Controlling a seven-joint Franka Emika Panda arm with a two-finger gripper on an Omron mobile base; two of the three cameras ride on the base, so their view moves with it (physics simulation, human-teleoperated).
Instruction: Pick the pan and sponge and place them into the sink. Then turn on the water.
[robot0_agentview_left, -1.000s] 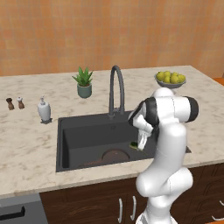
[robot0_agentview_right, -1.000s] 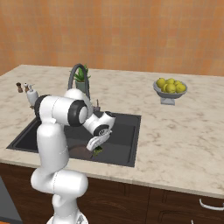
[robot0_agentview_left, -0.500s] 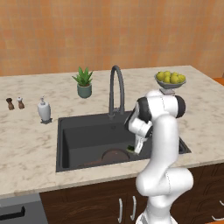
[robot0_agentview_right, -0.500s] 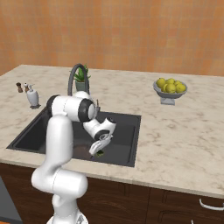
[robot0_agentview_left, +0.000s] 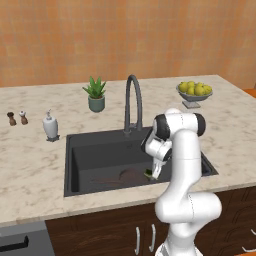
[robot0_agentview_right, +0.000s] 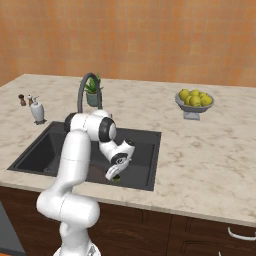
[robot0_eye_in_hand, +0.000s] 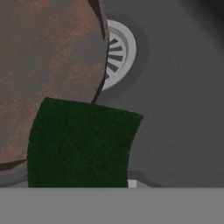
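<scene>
- Gripper (robot0_agentview_left: 151, 175) low inside sink (robot0_agentview_left: 85, 150), near the front right of the basin; same gripper (robot0_agentview_right: 113, 176) down by the front wall in the right base view.
- Sponge (robot0_eye_in_hand: 81, 144) directly under the hand camera, dark green face up, overlapping the pan (robot0_eye_in_hand: 48, 65) rim in that view. Green patch at the gripper tip also in the left base view: sponge (robot0_agentview_left: 148, 173).
- Gripper state: cannot tell. Fingertips not distinguishable; unclear whether sponge is pinched, touching, or already lying free.
- Pan flat on the sink floor, partly over the round metal drain (robot0_eye_in_hand: 118, 50); pan (robot0_agentview_left: 117, 176) left of the gripper in the left base view.
- Judged stage: sponge delivery into sink, pan placed; faucet not yet on, no stream under spout.
- Risk: sponge clinging to a finger on retreat, then lifted back out. Cause: incomplete release.
- Risk: wrist clipping the front sink wall on ascent. Cause: little clearance there.
- Risk: elbow or forearm striking faucet (robot0_agentview_left: 132, 102) on the swing to the handle. Cause: arched neck just behind the arm.
- Farther back on counter (robot0_agentview_left: 30, 165): soap dispenser (robot0_agentview_left: 50, 126), potted plant (robot0_agentview_left: 95, 93), fruit bowl (robot0_agentview_left: 194, 92); well apart, low risk.
</scene>
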